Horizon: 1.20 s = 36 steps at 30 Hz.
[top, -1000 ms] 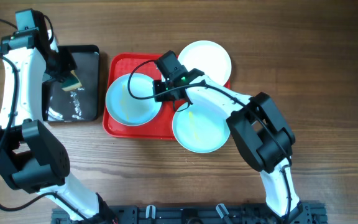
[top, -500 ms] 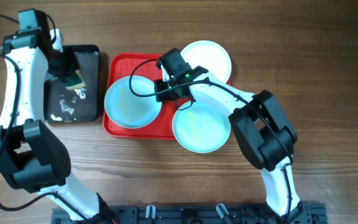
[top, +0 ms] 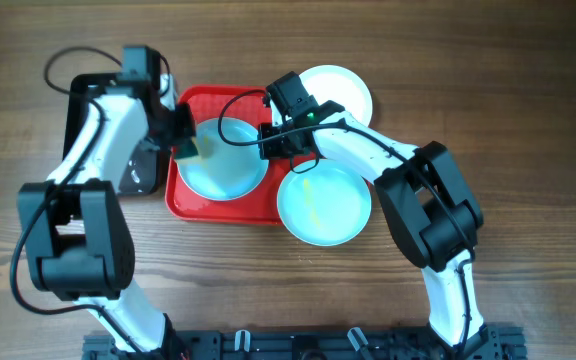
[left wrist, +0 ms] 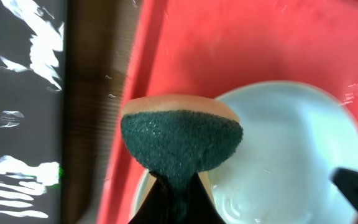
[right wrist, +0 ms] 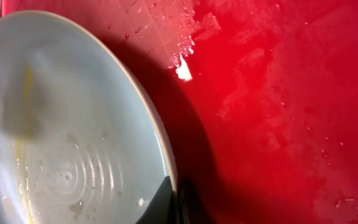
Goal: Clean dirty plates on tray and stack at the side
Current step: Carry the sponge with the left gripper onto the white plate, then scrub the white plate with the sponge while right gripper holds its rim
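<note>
The red tray (top: 190, 200) lies mid-table. The pale aqua-blue plate (top: 230, 165) sits on its left half, tilted up at its right rim. My right gripper (top: 268, 147) is shut on that rim (right wrist: 166, 162); the plate carries a yellow streak (right wrist: 25, 118). My left gripper (top: 181, 143) is shut on a green sponge (left wrist: 180, 140) and holds it over the plate's left edge (left wrist: 291, 143). A second pale plate (top: 323, 205) lies at the tray's right front corner, with yellow smears. A white plate (top: 340, 92) lies at the back right corner.
The black tray (top: 138, 170) stands left of the red tray, with white reflections on it (left wrist: 23, 68). A strip of wooden table (left wrist: 89, 93) shows between the two trays. Cables run from both arms above the trays.
My left arm has carried the sponge from the black tray rightward to the blue plate's left edge. My right gripper keeps its hold on the plate's right rim.
</note>
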Motion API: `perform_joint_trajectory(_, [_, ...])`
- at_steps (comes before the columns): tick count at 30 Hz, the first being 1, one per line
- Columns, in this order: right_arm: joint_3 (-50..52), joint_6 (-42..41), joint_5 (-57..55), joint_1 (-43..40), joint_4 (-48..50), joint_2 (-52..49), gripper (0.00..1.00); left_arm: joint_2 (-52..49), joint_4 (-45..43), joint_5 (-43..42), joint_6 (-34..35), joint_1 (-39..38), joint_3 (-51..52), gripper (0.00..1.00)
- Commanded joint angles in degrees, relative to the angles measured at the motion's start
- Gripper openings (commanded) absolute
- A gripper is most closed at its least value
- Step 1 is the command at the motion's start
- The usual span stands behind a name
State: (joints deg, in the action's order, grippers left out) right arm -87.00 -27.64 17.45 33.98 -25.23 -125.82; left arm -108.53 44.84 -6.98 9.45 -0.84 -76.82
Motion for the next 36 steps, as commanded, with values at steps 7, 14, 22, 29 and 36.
perform_joint_trajectory(7, [-0.66, -0.85, -1.36, 0.11, -0.04, -1.14, 0.04, -0.57, -11.06, 0.46, 3.65, -6.75, 12.85, 0.04])
perform_joint_trajectory(14, [-0.66, -0.87, -1.57, 0.11, 0.22, -1.14, 0.04, -0.57, -10.34, -12.5, -1.66, -9.75, 13.49, 0.04])
perform_joint_trajectory(22, [-0.66, -0.87, -1.97, 0.13, 0.09, -1.14, 0.04, -0.57, -4.72, -22.38, -4.39, -9.62, 13.49, 0.04])
perform_joint_trajectory(29, [-0.66, -0.9, -1.97, 0.13, 0.09, -1.16, 0.04, -0.55, -1.75, 3.37, 5.92, -6.75, 13.49, 0.04])
perform_joint_trajectory(36, [-0.66, -0.96, -1.97, 0.13, 0.0, -1.16, 0.04, -0.55, -6.1, 26.4, 12.24, -6.71, 13.49, 0.04])
